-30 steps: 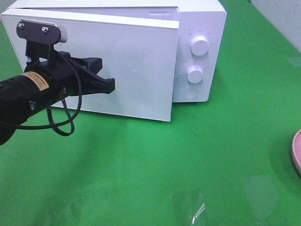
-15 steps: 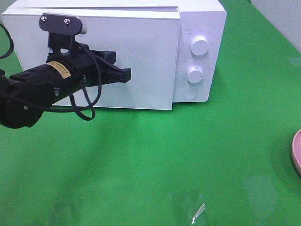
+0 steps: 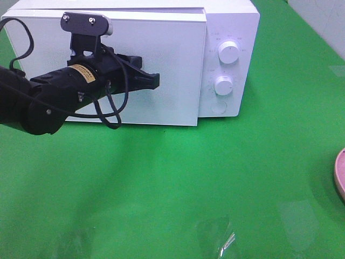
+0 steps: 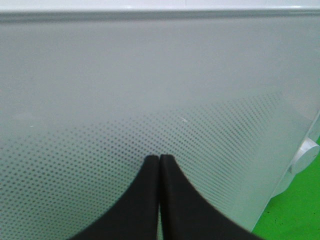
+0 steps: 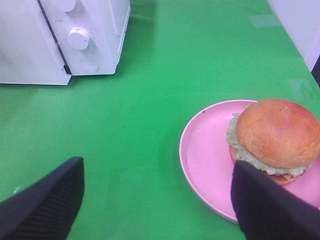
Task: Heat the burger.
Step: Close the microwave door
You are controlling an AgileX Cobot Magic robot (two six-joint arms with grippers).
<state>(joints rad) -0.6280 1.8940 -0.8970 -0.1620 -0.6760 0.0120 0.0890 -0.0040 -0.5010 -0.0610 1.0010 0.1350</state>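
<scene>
The burger [image 5: 277, 132], with a brown-orange bun and green filling, sits on a pink plate [image 5: 207, 160] in the right wrist view. My right gripper [image 5: 155, 200] hangs open above the green table, and the burger lies just beyond one finger [image 5: 260, 202]. Nothing is between its fingers. At the back of the table stands the white microwave [image 3: 229, 27], whose door [image 3: 175, 65] is still slightly ajar. My left gripper [image 3: 156, 81] is shut, its tips [image 4: 159, 159] against the door's dotted front. The exterior view shows only the plate's rim [image 3: 339, 172] at the right edge, not the burger.
Two round knobs [image 3: 228, 53] and a round button [image 3: 218, 107] are on the microwave's right panel. Green table [image 3: 188, 183] stretches in front of the microwave. A patch of glare [image 3: 226, 240] lies near the front edge.
The microwave door has swung from ajar to nearly shut. My left gripper moved right and toward the microwave with it, staying shut.
</scene>
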